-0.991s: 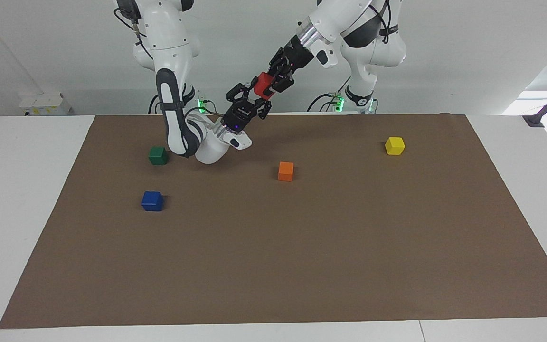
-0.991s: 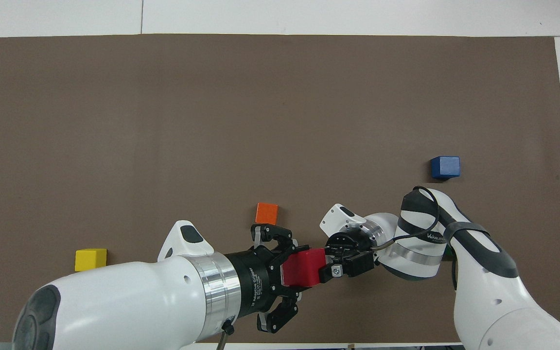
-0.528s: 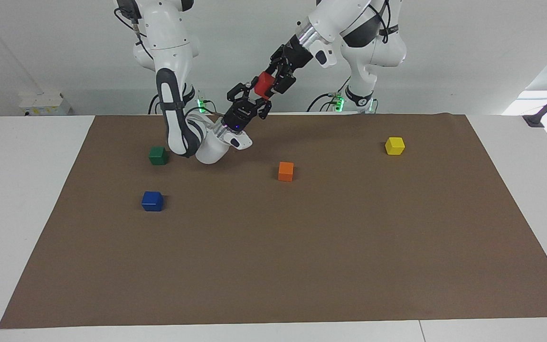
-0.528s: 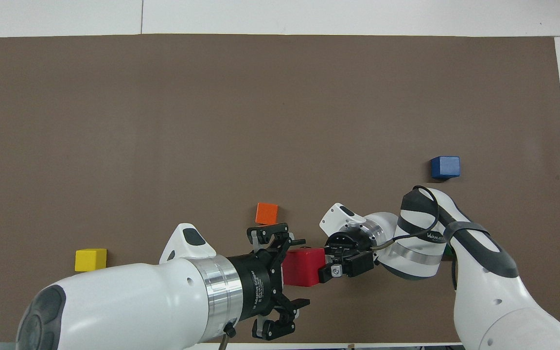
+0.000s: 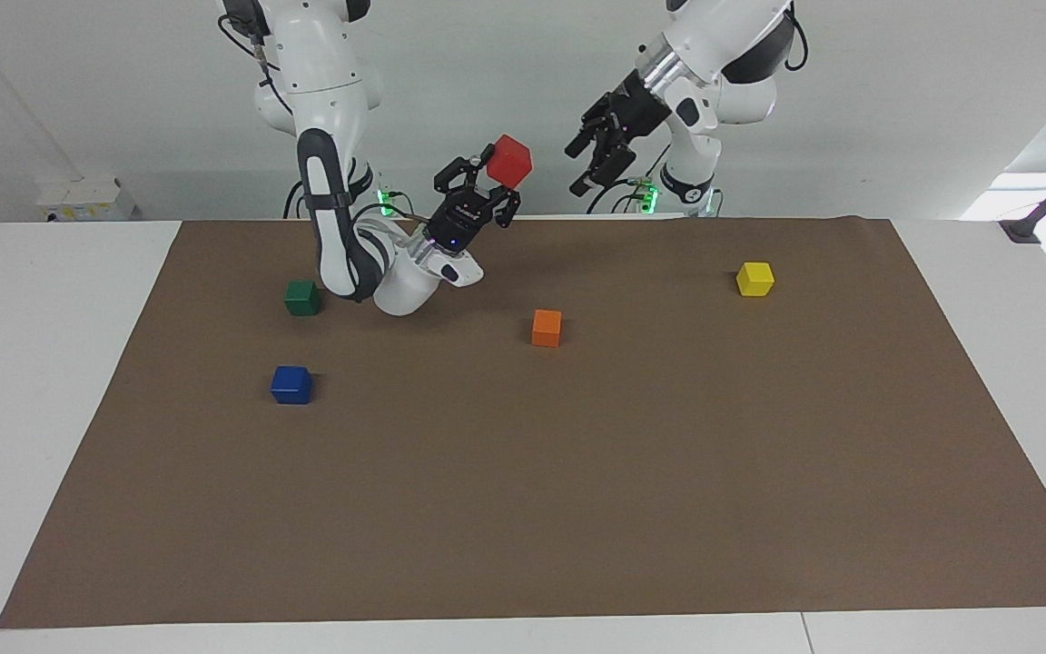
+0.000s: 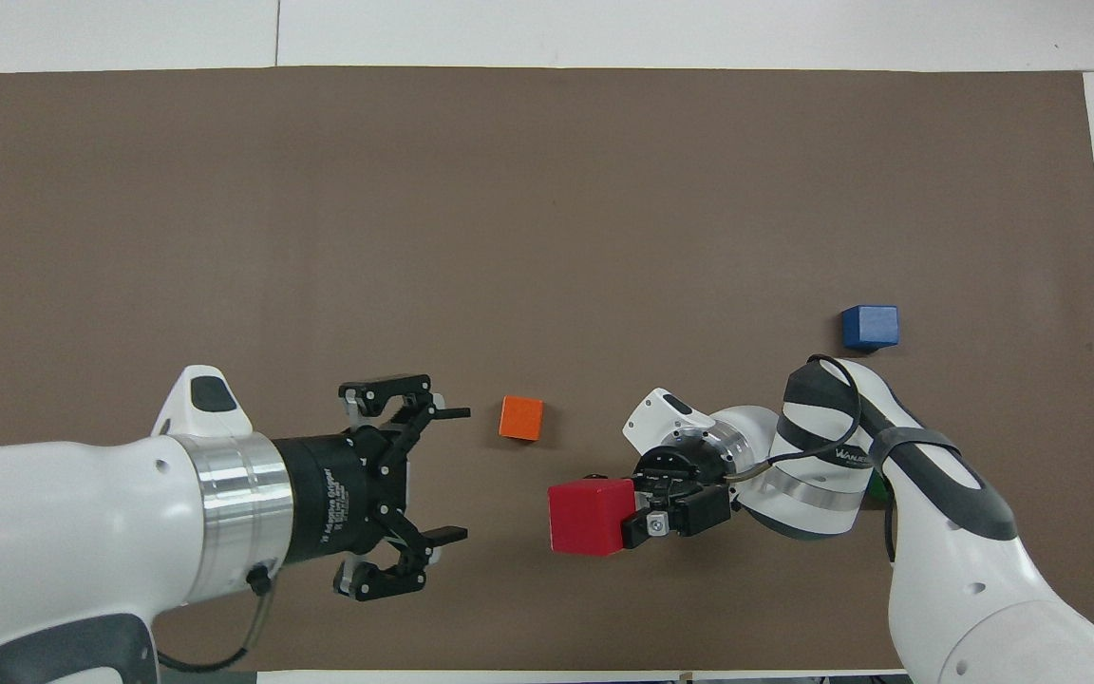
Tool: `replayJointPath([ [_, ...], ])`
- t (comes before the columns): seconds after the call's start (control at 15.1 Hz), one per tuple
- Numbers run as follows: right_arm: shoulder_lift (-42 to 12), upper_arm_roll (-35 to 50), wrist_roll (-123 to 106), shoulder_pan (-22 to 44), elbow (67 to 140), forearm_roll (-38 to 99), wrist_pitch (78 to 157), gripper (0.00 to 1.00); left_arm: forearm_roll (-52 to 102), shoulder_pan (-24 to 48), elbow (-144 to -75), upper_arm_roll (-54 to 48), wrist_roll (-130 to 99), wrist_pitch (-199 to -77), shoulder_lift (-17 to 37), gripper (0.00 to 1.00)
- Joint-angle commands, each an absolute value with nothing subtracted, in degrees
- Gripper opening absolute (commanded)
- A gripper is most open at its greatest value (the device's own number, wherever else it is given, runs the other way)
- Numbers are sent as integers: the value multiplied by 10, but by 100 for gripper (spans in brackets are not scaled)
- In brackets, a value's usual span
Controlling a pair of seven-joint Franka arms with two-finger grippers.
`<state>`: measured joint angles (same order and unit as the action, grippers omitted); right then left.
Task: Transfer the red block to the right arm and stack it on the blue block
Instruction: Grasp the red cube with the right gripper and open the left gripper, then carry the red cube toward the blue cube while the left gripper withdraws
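The red block [image 5: 510,161] is held up in the air by my right gripper [image 5: 490,179], which is shut on it over the mat's edge nearest the robots; it also shows in the overhead view [image 6: 590,516] at the right gripper's [image 6: 630,506] tips. My left gripper [image 5: 583,169] is open and empty, raised and drawn back toward its own base, apart from the block; it also shows in the overhead view [image 6: 453,473]. The blue block [image 5: 291,384] sits on the mat toward the right arm's end, also in the overhead view [image 6: 869,326].
A green cube [image 5: 302,297] sits nearer to the robots than the blue block, beside the right arm's elbow. An orange cube [image 5: 547,327] lies mid-mat, also overhead [image 6: 520,417]. A yellow cube [image 5: 754,278] lies toward the left arm's end. The brown mat [image 5: 577,509] covers the table.
The left gripper opened, let go of the red block and pulled back toward its own base. The right gripper keeps the block and has barely moved.
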<state>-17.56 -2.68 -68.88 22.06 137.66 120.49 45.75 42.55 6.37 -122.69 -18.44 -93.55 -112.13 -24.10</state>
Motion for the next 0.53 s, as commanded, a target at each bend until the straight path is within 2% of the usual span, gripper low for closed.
replayJointPath([
  [0.0,-155,-26,-632,193,1362,1211,476,0,372,1,-1234,-190,-809,-1087,-243,100],
  [0.26,-113,-27,-543,155,1337,1210,558,0,281,-55,-1233,-190,-619,-1073,-221,100],
  [0.46,-92,-29,-488,129,1299,1184,632,0,133,-61,-1207,-185,-459,-1056,-202,100],
])
